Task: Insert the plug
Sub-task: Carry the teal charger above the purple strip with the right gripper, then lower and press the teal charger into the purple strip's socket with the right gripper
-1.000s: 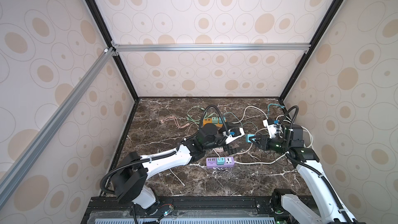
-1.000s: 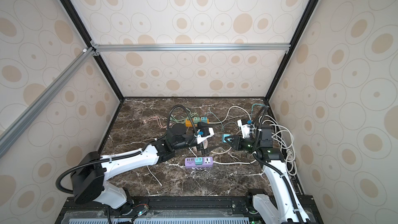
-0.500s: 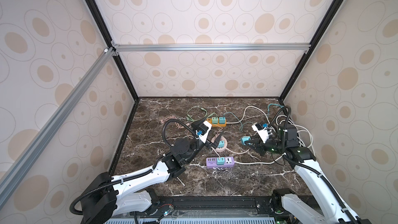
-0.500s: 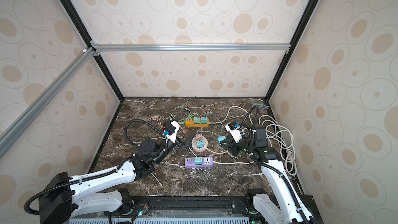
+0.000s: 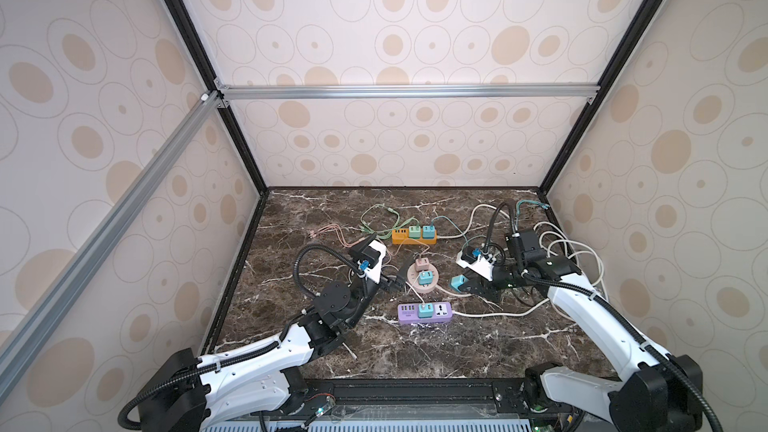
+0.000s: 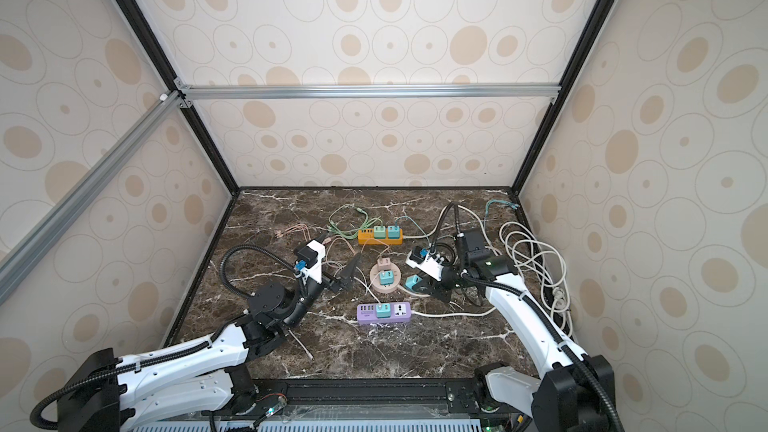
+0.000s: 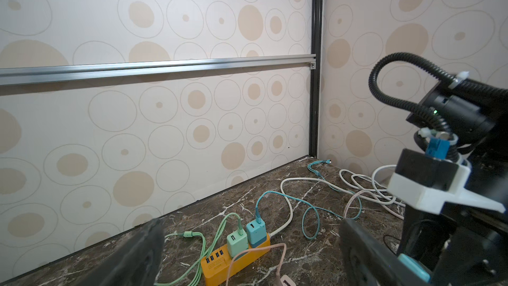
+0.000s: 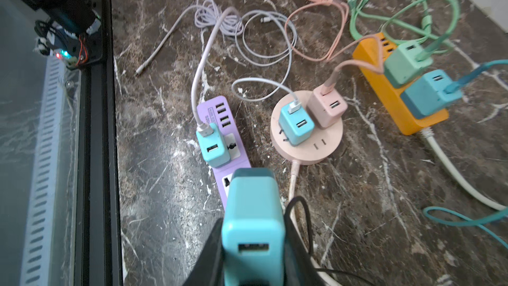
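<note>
right claw (image 8: 251, 248) clamped across flat sides of the teal plug (image 8: 251, 204), likely light, rigid, slick; purple strip (image 8: 217, 177) just ahead. left claw (image 7: 247, 254) apart, empty.

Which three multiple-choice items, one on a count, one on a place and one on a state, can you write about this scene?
1. How many chargers sit in the orange strip?
A one
B two
C four

2. Where is the pink charger?
A in the round hub
B in the orange strip
C loose, in no socket

3. The right fingers are:
A open and empty
B shut on a cable
C shut on a teal charger

Key:
1 B: a green one and a teal one stand in it.
2 A: it stands in the hub beside a teal one.
3 C: the right wrist view shows the charger clamped between them.
</note>
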You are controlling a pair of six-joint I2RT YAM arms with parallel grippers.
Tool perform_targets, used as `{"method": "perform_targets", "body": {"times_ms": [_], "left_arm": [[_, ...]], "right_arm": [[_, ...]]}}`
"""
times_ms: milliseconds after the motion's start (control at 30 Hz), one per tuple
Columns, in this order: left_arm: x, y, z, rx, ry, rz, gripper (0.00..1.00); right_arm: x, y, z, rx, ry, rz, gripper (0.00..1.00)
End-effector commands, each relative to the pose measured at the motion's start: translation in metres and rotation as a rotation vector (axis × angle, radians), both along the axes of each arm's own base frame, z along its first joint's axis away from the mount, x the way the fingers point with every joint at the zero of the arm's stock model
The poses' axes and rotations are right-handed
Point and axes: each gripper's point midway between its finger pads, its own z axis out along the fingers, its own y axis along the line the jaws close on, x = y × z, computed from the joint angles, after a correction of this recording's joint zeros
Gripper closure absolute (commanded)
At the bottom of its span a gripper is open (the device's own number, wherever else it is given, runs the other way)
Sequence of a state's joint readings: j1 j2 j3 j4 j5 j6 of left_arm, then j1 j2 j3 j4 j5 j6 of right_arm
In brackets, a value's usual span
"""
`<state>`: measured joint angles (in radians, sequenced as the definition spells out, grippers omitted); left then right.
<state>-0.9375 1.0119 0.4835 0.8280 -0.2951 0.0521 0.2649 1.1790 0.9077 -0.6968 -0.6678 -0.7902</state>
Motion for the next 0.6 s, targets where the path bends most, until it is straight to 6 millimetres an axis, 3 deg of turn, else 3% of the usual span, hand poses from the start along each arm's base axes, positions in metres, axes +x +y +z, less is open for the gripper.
{"method": "perform_targets", "body": {"times_ms": [0, 333, 567], "left_arm": [[-0.001, 0.017, 0.009, -0.053, -0.008, 0.044, 0.02], [-0.008, 0.038, 0.001, -0.061, 0.0, 0.093, 0.02], [-0.009, 0.042, -0.003, -0.054, 0.007, 0.1, 0.02]], "right_arm": [[-0.008, 0.003, -0.008, -0.092, -0.017, 0.09, 1.0], [-0.029, 0.024, -0.037, -0.256, 0.073, 0.263, 1.0], [-0.026, 0.029, -0.053, -0.36, 0.097, 0.356, 1.0]]}}
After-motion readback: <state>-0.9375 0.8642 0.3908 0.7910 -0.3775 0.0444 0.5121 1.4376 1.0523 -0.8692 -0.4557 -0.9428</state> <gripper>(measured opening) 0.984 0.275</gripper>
